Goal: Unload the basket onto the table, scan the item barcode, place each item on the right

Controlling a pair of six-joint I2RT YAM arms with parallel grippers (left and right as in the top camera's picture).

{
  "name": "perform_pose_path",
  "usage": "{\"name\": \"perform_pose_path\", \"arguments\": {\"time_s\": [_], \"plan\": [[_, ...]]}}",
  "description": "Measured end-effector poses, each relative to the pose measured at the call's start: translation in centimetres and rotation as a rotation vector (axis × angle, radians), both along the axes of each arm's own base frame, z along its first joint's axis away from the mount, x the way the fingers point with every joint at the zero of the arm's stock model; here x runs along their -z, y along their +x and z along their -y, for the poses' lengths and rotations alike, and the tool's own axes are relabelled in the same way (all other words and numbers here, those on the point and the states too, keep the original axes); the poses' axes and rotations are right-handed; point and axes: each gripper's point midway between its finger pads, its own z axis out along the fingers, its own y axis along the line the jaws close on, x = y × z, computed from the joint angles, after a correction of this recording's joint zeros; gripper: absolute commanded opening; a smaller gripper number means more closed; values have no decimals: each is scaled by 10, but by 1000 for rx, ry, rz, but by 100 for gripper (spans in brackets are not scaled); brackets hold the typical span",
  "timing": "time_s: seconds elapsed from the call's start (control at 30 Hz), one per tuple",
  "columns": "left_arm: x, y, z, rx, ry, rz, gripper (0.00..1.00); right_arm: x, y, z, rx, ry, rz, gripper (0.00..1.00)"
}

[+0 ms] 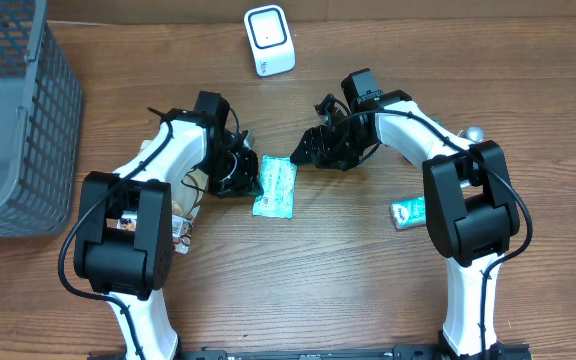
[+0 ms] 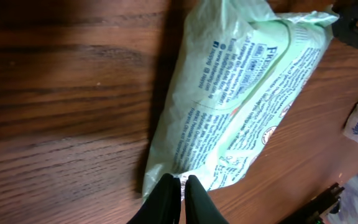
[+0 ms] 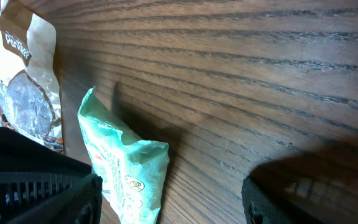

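A pale green wipes pack [image 1: 275,190] printed with small text lies flat on the wooden table between the two arms. My left gripper [image 1: 250,173] is at its left end. In the left wrist view the black fingertips [image 2: 166,186] are pinched on the pack's [image 2: 241,93] crimped edge seam. My right gripper [image 1: 299,152] stands open just above the pack's top right corner. In the right wrist view its wide-apart fingers [image 3: 82,193] flank the end of the pack [image 3: 126,168] without touching it. No barcode is readable. A white scanner [image 1: 269,40] stands at the back.
A grey mesh basket [image 1: 18,120] fills the left edge. A small blue-green packet [image 1: 408,211] lies by the right arm's base. A brown and white snack bag [image 3: 27,81] lies beside the left arm, partly under it [image 1: 180,225].
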Motion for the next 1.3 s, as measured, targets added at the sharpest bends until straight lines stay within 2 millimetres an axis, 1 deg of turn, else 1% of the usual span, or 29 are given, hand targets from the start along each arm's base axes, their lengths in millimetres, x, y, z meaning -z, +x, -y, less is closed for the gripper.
{"name": "perform_pose_path", "arguments": {"time_s": [0.1,0.23,0.33,0.53,0.8,1.03,1.13,1.2,1.3], "plan": [[1,3,-1,1,9,14,13,0,0,0,0,0,0,70],[5,7,-3,-15,62,31,13,0,0,0,1,0,0,70],[10,8,-1,-18,98,47,13,0,0,0,0,0,0,70],[21,-1,8,-6,147,47,15,0,0,0,0,0,0,70],[21,0,8,-13,160,50,15,0,0,0,0,0,0,70],[20,0,9,-24,131,43,17,0,0,0,0,0,0,70],[20,10,9,-41,113,74,18,0,0,0,0,0,0,70],[19,22,9,-52,104,126,21,0,0,0,0,0,0,70],[17,38,11,-66,95,190,22,0,-1,0,0,-1,-4,70]]}}
